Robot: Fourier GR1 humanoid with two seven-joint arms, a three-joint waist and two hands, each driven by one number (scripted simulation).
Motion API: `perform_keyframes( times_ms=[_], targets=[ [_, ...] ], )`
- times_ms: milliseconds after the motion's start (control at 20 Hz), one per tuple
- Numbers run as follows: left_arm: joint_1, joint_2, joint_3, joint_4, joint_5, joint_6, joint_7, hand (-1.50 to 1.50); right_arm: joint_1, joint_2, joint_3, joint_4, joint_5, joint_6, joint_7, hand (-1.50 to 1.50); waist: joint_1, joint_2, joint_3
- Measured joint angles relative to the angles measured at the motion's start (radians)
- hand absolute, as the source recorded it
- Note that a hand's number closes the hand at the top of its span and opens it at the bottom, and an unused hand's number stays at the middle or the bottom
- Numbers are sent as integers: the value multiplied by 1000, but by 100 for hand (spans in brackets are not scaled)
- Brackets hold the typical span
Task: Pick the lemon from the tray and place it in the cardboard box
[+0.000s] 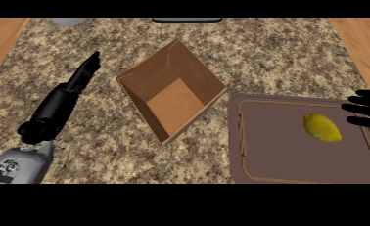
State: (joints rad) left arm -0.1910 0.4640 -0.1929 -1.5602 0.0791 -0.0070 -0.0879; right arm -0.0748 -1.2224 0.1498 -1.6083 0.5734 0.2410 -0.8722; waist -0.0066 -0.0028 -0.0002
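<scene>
A yellow lemon (322, 127) lies on the right part of a brown tray (274, 142) at the lower right of the counter. An open cardboard box (172, 93) stands in the middle, turned cornerwise, with nothing inside it. My right hand (358, 107) shows only as black fingertips at the right edge, just up and right of the lemon and apart from it. My left hand (78, 80) lies at the left of the box with its fingers straight, pointing away from me.
The speckled granite counter has wooden strips at the far left (10, 32) and far right (354, 34). A grey round object (69, 21) and a dark flat object (186, 20) sit at the far edge.
</scene>
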Motion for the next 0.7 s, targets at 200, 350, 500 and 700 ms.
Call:
perform_keyframes(
  times_ms=[200, 350, 500, 700],
  targets=[
    [-7, -22, 18, 17, -18, -20, -8, 0, 30, 49, 1, -32, 65, 24, 37, -150, 1, 1, 0],
    [0, -26, 34, -5, -25, -37, 12, 0, 60, 83, -10, -54, 116, 22, 58, -150, 2, 1, 0],
    [-3, -37, 52, 13, -34, -56, -1, 0, 76, 127, -23, -60, 172, 8, 77, -150, 2, 2, 0],
    [-23, -64, 62, 8, -57, -66, 22, 0, 83, 188, -36, -60, 234, 5, 85, -150, 4, 2, 0]
  ],
)
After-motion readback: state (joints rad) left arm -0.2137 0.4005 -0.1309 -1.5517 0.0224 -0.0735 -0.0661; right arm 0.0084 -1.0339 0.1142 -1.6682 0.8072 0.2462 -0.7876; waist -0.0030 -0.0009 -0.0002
